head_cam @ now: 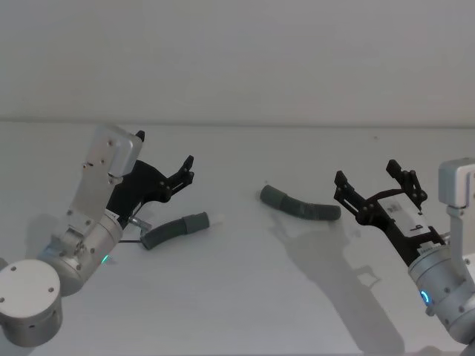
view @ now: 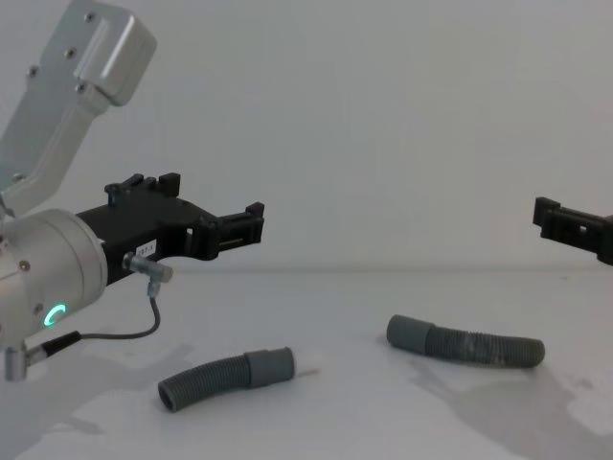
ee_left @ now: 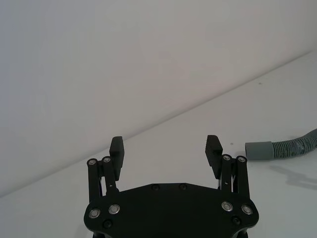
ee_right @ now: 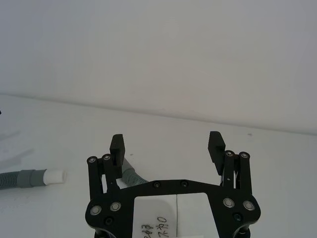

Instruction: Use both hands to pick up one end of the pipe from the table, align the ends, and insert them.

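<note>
Two pieces of the pipe lie apart on the white table [head_cam: 245,297]. The left piece [head_cam: 178,228] [view: 225,377] ends in a grey cuff with a white tip [head_cam: 217,219], pointing right. The right piece [head_cam: 299,205] [view: 466,345] has a plain grey cuff [head_cam: 273,196] facing left. My left gripper [head_cam: 185,170] [ee_left: 165,146] hovers open above and just behind the left piece, holding nothing. My right gripper [head_cam: 366,172] [ee_right: 166,144] is open in the air, right of the right piece. The left wrist view shows the plain cuff [ee_left: 258,150]; the right wrist view shows the white-tipped piece [ee_right: 29,177].
A plain pale wall [head_cam: 237,59] rises behind the table's far edge. A thin grey cable [view: 124,331] loops under my left wrist. The arms' shadows fall on the table near the right piece.
</note>
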